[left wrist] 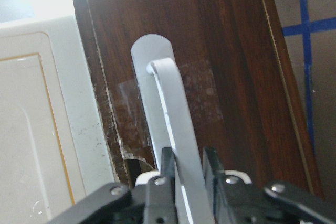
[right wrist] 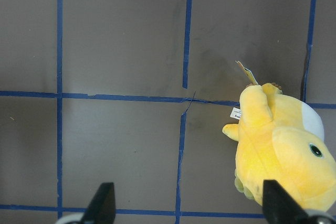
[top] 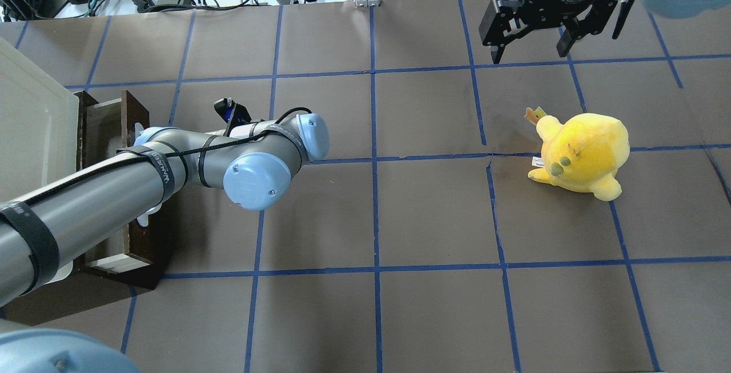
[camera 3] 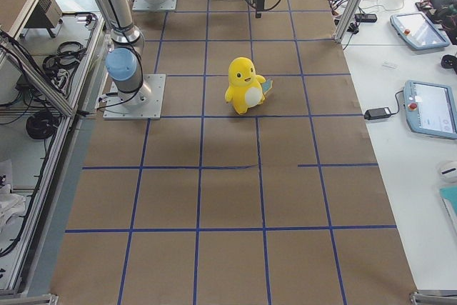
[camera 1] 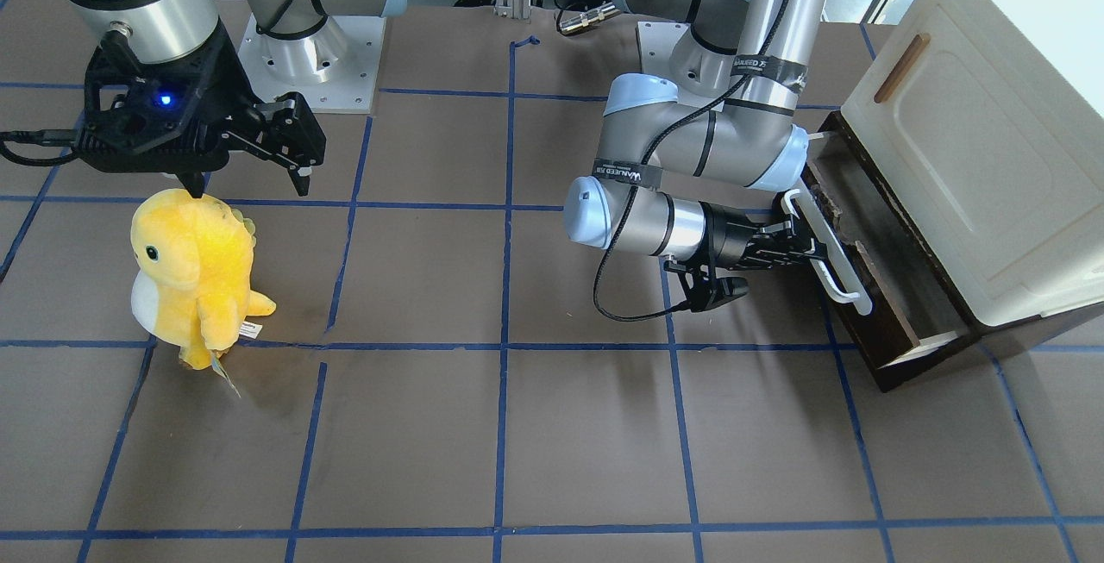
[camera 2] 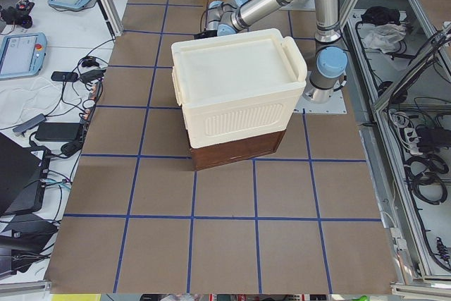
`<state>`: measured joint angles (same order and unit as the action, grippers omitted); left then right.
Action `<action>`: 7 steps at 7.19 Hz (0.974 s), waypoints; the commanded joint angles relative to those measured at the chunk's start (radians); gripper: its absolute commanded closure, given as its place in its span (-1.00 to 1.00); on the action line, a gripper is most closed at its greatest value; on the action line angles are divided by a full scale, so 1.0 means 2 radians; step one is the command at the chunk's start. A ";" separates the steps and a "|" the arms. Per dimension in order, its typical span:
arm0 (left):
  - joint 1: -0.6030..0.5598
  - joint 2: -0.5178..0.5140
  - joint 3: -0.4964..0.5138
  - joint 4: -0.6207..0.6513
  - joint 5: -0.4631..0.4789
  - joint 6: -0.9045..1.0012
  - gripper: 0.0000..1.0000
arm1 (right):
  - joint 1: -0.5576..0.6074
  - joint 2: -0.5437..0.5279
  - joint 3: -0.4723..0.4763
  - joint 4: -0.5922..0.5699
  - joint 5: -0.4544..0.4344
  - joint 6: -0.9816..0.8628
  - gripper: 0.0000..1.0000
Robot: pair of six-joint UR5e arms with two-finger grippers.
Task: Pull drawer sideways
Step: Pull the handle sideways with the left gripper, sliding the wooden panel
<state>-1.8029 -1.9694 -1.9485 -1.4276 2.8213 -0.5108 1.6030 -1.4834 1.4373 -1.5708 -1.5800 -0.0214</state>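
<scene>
The drawer (camera 1: pixel 897 291) has a dark brown wooden front (left wrist: pixel 231 77) and sticks partly out from under the cream-white cabinet (camera 1: pixel 975 166), so its pale inside shows. A long white bar handle (camera 1: pixel 830 259) runs across the front. My left gripper (camera 1: pixel 798 240) is shut on this handle (left wrist: pixel 176 124), with one finger (left wrist: pixel 167 163) on each side of the bar in the left wrist view. From overhead the left arm covers most of the drawer (top: pixel 108 116). Far from the drawer, my right gripper (top: pixel 529 53) hangs open and holds nothing.
A yellow plush toy (camera 1: pixel 194 270) stands on the brown mat just below the right gripper (camera 1: pixel 250 188), also seen in the right wrist view (right wrist: pixel 283 150). The cabinet carries a small brown wooden handle (camera 1: pixel 901 68). Blue tape lines grid the table.
</scene>
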 commanded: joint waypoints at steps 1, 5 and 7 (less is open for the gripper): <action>-0.022 0.004 0.002 0.000 -0.001 0.001 0.71 | 0.000 0.000 0.000 0.000 0.000 0.000 -1.00; -0.031 0.000 0.012 -0.003 -0.012 0.001 0.71 | 0.000 0.000 0.000 0.000 0.000 0.000 -1.00; -0.032 0.000 0.017 -0.003 -0.019 0.002 0.71 | 0.000 0.000 0.000 0.000 0.000 0.000 -1.00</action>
<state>-1.8657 -1.9695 -1.9208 -1.4331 2.7924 -0.5090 1.6030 -1.4833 1.4373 -1.5708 -1.5800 -0.0215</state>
